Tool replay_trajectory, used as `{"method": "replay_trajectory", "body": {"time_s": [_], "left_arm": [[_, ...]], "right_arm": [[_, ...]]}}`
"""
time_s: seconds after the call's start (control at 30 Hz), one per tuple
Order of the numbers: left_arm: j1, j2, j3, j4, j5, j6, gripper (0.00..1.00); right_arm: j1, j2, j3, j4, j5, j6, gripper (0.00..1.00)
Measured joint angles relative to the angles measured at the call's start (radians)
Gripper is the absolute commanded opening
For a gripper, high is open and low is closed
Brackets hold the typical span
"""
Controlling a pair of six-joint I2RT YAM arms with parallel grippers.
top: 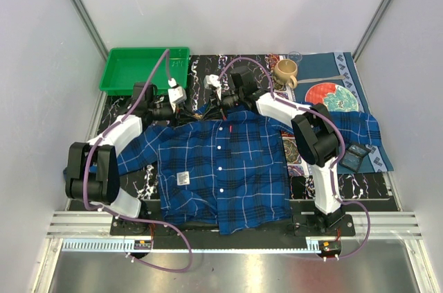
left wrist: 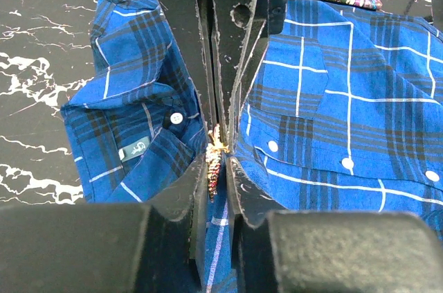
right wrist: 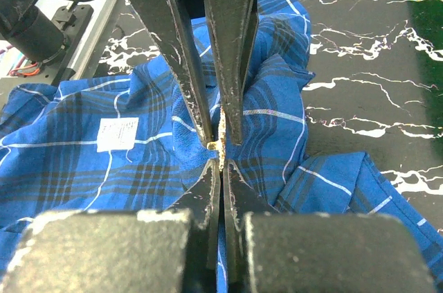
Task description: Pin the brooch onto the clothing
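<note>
Gold brooch in left end effector.

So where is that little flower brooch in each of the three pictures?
Left wrist: the brooch is at the centre, slightly below the middle, gold with red bits.
Right wrist: only a gold sliver of it shows, at the centre.
Top external: too small to make out; the arms meet over the collar there.
Shared landmark: the plaid shirt lies under it in every view.

Shirt: matt woven cloth. Brooch: pale gold, slight sheen. Table: smooth black marble-print. Jaws: scuffed matt black.
</note>
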Motion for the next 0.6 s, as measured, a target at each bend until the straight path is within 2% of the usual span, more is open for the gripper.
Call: {"method": "replay_trajectory", "body": {"time_s": [0.27, 0.6], "left_arm": [[-0.001, 0.012, 0.013, -0.022, 0.0, 0.01, 0.05], [-0.006, 0.023, 0.031, -0.058, -0.009, 0.02, 0.11]], "right_arm": [[0.002, -0.005, 0.0, -0.017, 0.016, -0.044, 0.0], [0.01, -0.015, 0.002, -0.053, 0.046, -0.076, 0.0]]}}
